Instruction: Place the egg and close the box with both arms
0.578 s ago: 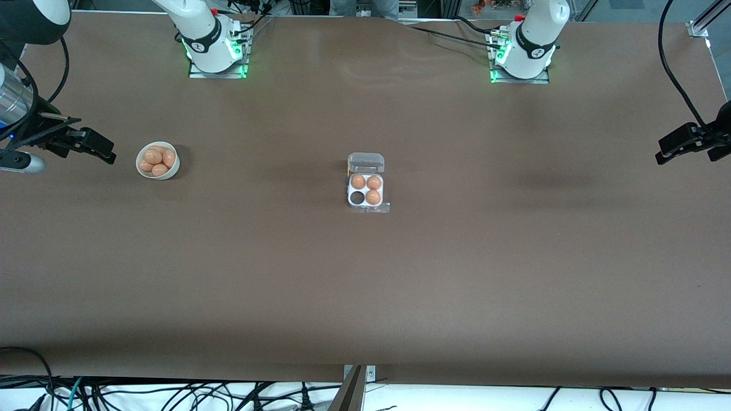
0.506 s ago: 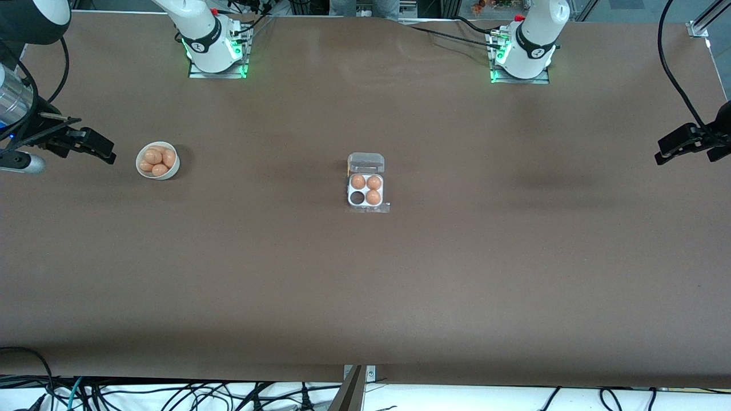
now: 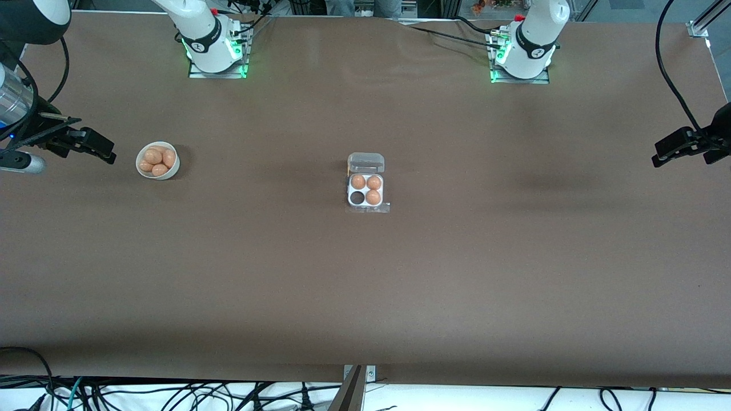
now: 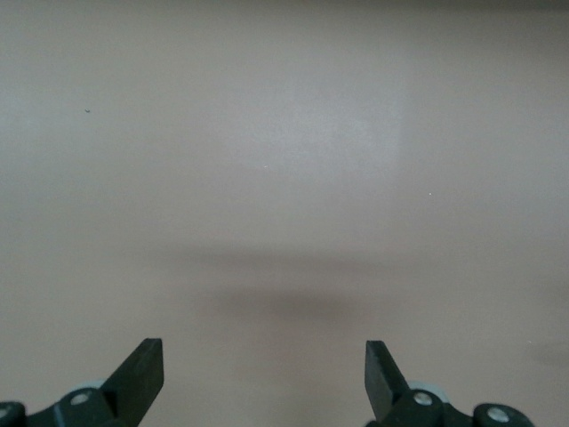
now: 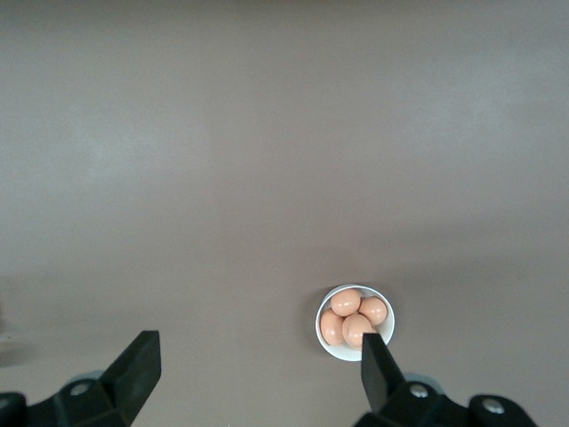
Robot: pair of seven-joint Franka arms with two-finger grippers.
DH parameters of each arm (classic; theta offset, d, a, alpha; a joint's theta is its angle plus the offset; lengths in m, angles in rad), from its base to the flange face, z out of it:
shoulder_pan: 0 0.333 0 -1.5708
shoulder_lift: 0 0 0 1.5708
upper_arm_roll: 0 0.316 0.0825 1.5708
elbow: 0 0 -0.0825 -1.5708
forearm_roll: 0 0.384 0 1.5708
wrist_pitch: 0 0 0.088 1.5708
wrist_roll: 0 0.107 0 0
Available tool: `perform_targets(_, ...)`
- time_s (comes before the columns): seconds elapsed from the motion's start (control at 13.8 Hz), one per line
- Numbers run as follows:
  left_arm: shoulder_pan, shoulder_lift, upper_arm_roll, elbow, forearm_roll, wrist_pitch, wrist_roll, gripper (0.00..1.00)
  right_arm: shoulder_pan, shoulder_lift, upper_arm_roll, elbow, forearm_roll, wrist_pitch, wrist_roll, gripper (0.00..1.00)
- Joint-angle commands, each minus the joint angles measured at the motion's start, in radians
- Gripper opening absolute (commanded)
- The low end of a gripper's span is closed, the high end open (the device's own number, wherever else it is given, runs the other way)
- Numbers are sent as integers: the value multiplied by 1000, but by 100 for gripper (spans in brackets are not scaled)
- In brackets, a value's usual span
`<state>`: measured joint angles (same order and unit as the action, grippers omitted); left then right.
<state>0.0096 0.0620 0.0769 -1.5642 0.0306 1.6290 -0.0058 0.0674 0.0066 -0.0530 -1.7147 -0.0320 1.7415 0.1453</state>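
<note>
The box (image 3: 365,205) sits mid-table with its clear lid (image 3: 366,162) open. Three of its cells hold eggs (image 3: 373,197), and one cell (image 3: 357,197) is empty and dark. Several more eggs (image 3: 157,158) lie in a round white bowl (image 3: 171,169) toward the right arm's end; the bowl also shows in the right wrist view (image 5: 336,348). My right gripper (image 3: 105,153) hangs open and empty in the air beside the bowl (image 5: 258,374). My left gripper (image 3: 661,153) hangs open and empty over bare table at the left arm's end (image 4: 264,378).
The brown table (image 3: 365,285) is bare around the box. The two arm bases (image 3: 211,45) (image 3: 525,48) stand along the table edge farthest from the front camera. Cables lie off the table edge nearest that camera (image 3: 171,394).
My left gripper has barely moved. The right arm, box and bowl have not moved.
</note>
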Motion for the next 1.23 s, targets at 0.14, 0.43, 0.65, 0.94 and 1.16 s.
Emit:
perform_targets(0.14,7,19,-2,30,-6,-14,13,100,-11,-10,12,-6,-6,-7,-4,100)
perform_targets(0.43,23,19,-2,30,-6,-14,15,100,-11,-10,12,-6,-6,-7,-4,100)
perform_targets(0.65,26,19,-2,32,-4,-14,15,100,-11,-10,12,-6,-6,-7,-4,100)
perform_targets(0.94,26,19,-2,33,-4,-14,15,100,-11,-10,12,-6,-6,-8,-4,100)
perform_targets(1.16,26,21,-3,33,-4,-14,15,100,-9,-10,12,-6,-6,-8,-6,100)
